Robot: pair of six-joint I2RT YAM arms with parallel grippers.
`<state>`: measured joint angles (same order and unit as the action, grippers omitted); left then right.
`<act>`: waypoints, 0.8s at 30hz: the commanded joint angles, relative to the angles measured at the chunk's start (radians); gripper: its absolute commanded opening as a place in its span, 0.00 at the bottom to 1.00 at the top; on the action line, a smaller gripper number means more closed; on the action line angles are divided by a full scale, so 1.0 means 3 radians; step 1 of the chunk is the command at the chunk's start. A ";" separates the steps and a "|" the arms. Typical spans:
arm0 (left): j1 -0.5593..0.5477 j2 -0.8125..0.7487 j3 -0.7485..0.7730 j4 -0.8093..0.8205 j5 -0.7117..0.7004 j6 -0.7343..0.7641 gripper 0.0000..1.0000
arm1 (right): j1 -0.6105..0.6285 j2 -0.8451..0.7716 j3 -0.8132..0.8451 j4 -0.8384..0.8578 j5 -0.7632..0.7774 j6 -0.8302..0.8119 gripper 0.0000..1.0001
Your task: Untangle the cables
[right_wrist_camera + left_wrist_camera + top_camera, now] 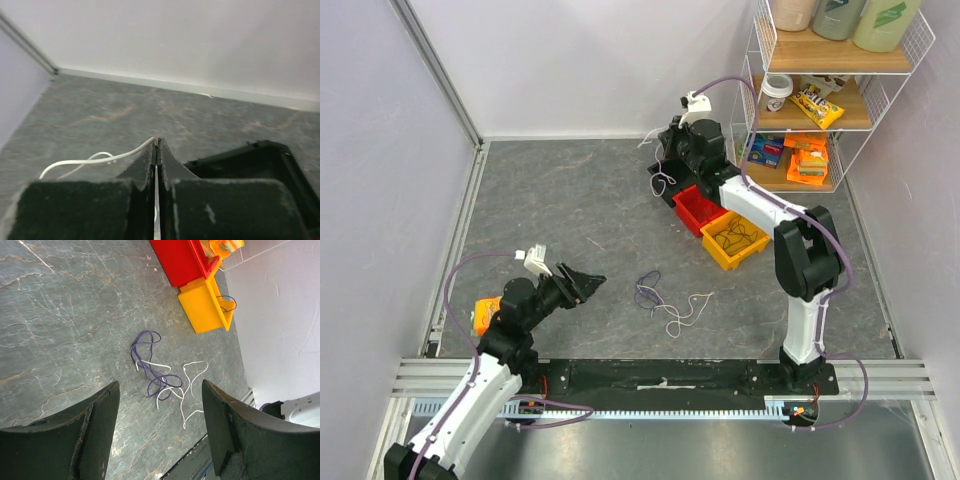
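Note:
A loose tangle of cables lies mid-table: a dark purple cable (648,290) (150,360) looped over a white cable (686,310) (191,385). My left gripper (584,284) (160,386) hovers to the left of the tangle, open, with nothing between its fingers (100,425). At the back of the table, my right gripper (662,166) (158,142) is shut on another white cable (663,183) (90,161), which trails off to the left from its tips and hangs in a loop.
A red bin (698,208) (176,260) and a yellow bin (734,240) (204,305) holding a dark cable sit right of centre. A black tray (250,160) lies beside the right gripper. A wire shelf (840,90) of snacks stands at the back right. An orange object (485,315) sits by the left arm.

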<state>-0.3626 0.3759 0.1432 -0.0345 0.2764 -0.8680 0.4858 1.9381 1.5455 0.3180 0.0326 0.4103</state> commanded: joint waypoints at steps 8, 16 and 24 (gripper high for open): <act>-0.0008 0.0301 -0.0436 0.1203 0.0250 0.0097 0.71 | -0.0218 0.0514 0.0258 0.0187 0.0255 -0.0586 0.00; -0.0013 0.0342 -0.0554 0.1388 0.0137 0.0066 0.70 | -0.0295 0.0331 0.0432 0.0157 0.0041 -0.0443 0.00; -0.0008 0.0332 -0.0590 0.1399 0.0081 0.0045 0.68 | -0.0300 -0.0110 0.0161 0.0398 0.0024 -0.0396 0.00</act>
<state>-0.3626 0.4778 0.0528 0.3275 0.3153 -0.8677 0.3954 2.0109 1.6131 0.3485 0.0189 0.2962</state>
